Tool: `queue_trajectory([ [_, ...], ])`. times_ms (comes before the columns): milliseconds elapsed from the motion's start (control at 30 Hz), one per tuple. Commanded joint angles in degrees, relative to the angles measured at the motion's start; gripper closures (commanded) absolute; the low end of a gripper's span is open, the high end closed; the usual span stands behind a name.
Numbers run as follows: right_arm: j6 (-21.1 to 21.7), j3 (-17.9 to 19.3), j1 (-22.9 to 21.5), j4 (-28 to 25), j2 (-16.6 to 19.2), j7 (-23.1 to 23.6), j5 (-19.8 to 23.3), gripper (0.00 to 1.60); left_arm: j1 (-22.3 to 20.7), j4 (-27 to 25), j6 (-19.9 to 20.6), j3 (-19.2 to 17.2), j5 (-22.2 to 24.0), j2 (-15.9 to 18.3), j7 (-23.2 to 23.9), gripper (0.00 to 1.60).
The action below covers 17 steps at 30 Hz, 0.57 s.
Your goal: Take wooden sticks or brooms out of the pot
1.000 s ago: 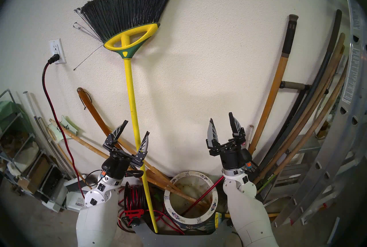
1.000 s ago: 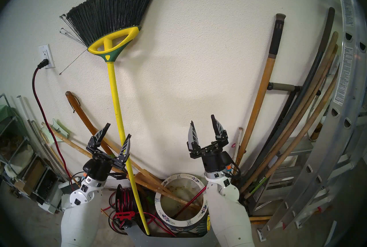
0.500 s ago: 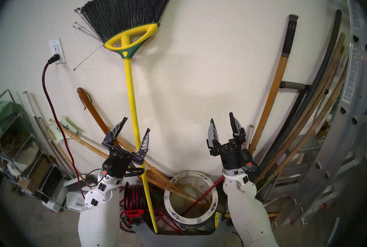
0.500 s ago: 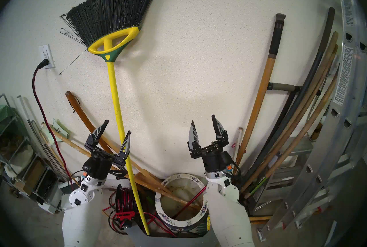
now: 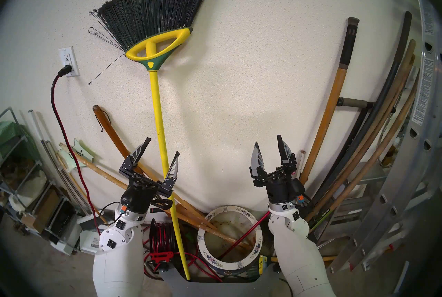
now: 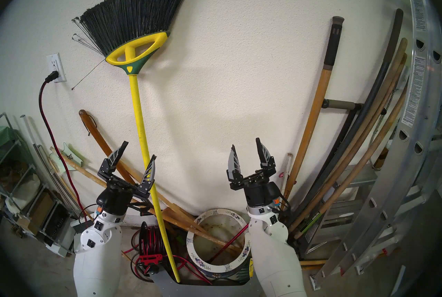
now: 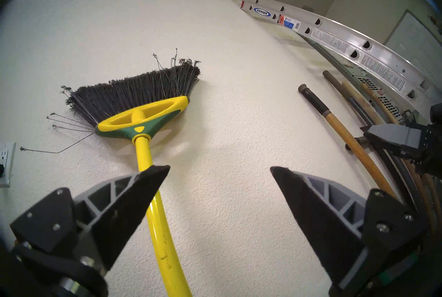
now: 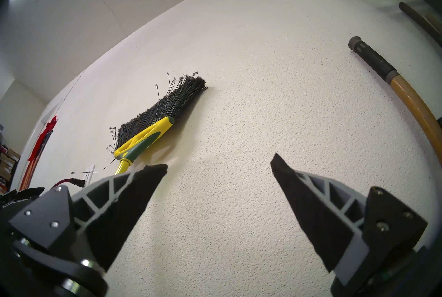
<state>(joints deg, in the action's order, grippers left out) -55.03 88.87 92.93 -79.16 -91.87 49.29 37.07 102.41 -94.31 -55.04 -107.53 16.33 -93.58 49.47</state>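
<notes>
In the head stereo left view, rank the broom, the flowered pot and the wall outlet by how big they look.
1. broom: by far the largest, reaching from the floor almost to the top of the view.
2. pot: its wide white rim is clearly smaller.
3. wall outlet: smallest, though it sits farther off, which shrinks it.

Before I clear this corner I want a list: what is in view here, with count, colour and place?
broom: one, yellow pole, dark bristles up, against the wall, foot outside the pot.
pot: one, white flowered rim, on the floor by the wall.
wooden poles: at least two, tan, leaning left out of the pot.
thin red rod: one, in the pot.
cable reel: one, red and black, left of the pot.
long-handled tools: several, tan and dark, leaning at the right.
ladder: one, aluminium, far right.
wall outlet: one, white, cord plugged in.
left claw: open, either side of the broom pole.
right claw: open, empty.
</notes>
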Motion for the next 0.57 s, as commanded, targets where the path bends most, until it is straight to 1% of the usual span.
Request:
queue_trajectory([
  [0, 0.03, -0.2, 0.07, -0.03, -0.08, 0.73, 0.07, 0.0, 0.42, -0.96, 0.04, 0.11, 0.09, -0.51, 1.27, 0.0],
  [533, 0.03, -0.23, 0.03, 0.05, -0.09, 0.86, 0.37, 0.0, 0.64, -1.3, 0.04, 0.0, -0.35, -0.75, 1.1, 0.0],
])
